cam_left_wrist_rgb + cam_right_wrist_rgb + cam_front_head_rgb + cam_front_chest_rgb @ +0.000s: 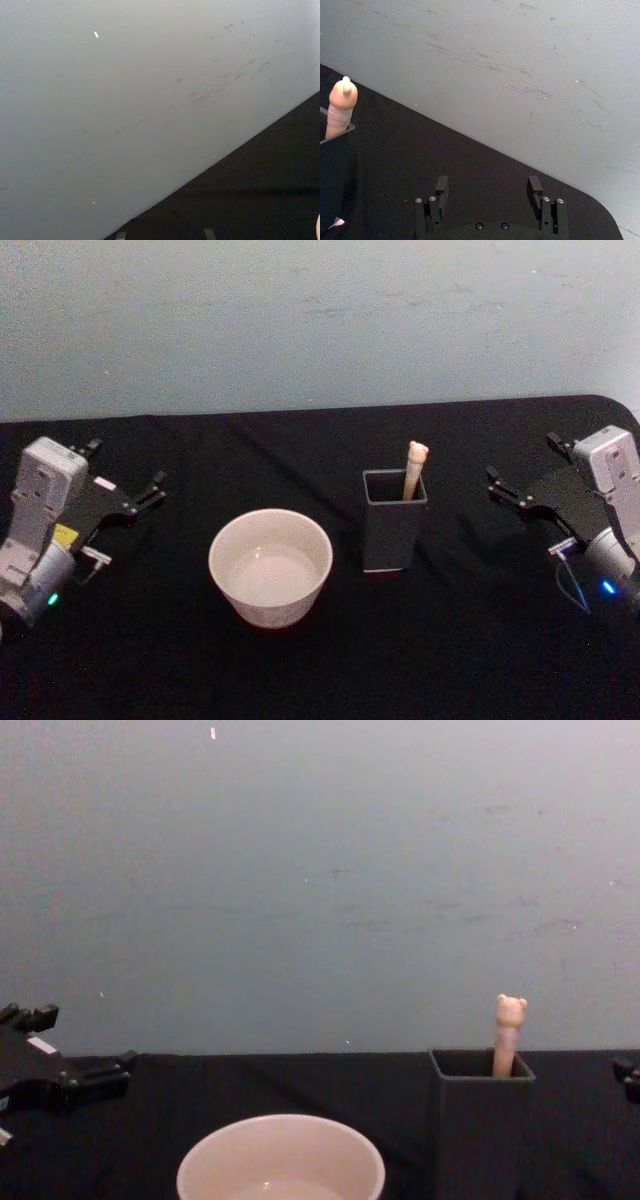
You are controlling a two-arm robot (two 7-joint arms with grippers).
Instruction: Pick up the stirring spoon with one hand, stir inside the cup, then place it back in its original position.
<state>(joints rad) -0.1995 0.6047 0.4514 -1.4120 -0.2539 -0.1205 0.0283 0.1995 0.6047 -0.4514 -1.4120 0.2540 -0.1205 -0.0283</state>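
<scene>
The stirring spoon (416, 462) stands upright in a dark grey square holder (385, 540) right of centre, its bear-head top poking above the rim. The spoon (510, 1025) and holder (482, 1130) also show in the chest view, and the spoon (342, 105) shows again in the right wrist view. The cream-white cup (268, 608) sits just left of the holder, its rim (230, 1128) low in the chest view. My left gripper (125, 468) rests open at the far left. My right gripper (525, 462) rests open at the far right, its fingers (441, 186) wide apart and holding nothing.
A black cloth (330, 450) covers the table, whose far edge meets a pale grey-blue wall (320, 320). The table's far right corner (625, 405) is rounded. Bare cloth lies between each gripper and the cup and holder.
</scene>
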